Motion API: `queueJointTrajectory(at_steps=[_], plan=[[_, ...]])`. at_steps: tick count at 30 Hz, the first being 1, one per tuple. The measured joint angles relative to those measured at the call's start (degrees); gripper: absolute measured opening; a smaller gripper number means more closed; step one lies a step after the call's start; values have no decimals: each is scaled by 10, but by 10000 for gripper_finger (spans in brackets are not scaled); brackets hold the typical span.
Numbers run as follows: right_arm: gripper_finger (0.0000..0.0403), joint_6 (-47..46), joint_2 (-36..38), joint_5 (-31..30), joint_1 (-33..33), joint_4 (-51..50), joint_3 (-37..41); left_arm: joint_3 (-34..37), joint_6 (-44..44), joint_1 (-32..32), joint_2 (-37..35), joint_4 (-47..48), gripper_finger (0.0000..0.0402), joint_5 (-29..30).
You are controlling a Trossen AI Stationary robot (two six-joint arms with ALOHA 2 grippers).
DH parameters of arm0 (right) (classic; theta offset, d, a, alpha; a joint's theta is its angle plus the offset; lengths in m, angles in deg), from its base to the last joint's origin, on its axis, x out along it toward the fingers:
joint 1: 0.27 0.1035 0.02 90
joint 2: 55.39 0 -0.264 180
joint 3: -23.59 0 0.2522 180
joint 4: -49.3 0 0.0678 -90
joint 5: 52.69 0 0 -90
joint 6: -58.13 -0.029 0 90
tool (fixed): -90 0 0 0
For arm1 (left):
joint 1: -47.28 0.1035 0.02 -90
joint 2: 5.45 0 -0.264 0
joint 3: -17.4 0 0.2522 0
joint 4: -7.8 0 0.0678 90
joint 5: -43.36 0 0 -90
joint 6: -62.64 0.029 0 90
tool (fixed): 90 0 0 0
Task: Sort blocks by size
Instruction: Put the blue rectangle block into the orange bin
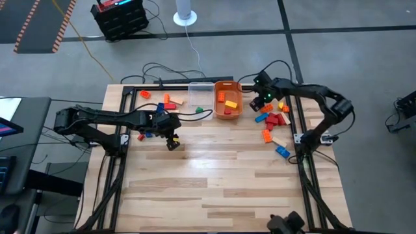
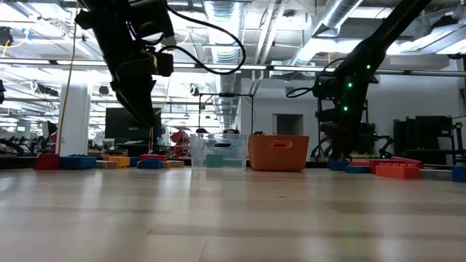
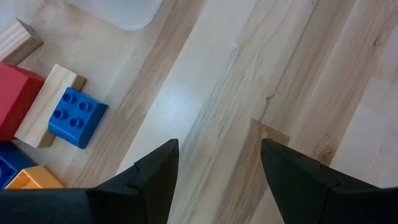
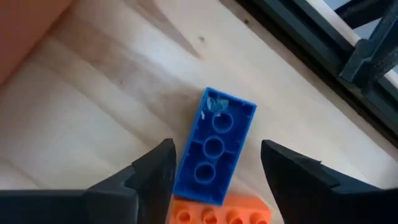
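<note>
Fingers spread on both arms; the right gripper (image 4: 214,180) straddles a blue block (image 4: 214,146).

High view: right gripper (image 1: 262,99) hovers over the right-hand pile of blocks (image 1: 273,120), just right of the orange tub (image 1: 228,99); left gripper (image 1: 172,142) waits near the left pile.
Left wrist view: jaws apart, bare table (image 3: 249,93) between.
Right wrist view: the blue block's long axis runs away from the fingers, slightly skewed, its near end touching an orange block (image 4: 217,210). The right arm is plainly nearer.

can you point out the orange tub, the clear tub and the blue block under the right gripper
orange tub (image 1: 238,104): high view, on its right rim.
clear tub (image 1: 201,86): high view, on its far rim.
blue block (image 4: 214,147): right wrist view, on its hollowed face, middle hole.
</note>
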Motion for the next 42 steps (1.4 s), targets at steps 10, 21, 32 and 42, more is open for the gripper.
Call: queueJointTrajectory(at_steps=[10,21,32,42], plan=[[270,1,-54,-10,1,25,0,0,0,0,0,0,222,0],[152,33,-29,-9,6,10,0,0,0,0,0,5,222,0],[152,27,118,4,94,47,0,0,-2,0,0,4,222,0],[210,33,109,8,227,216,0,0,-4,0,0,-2,222,0]])
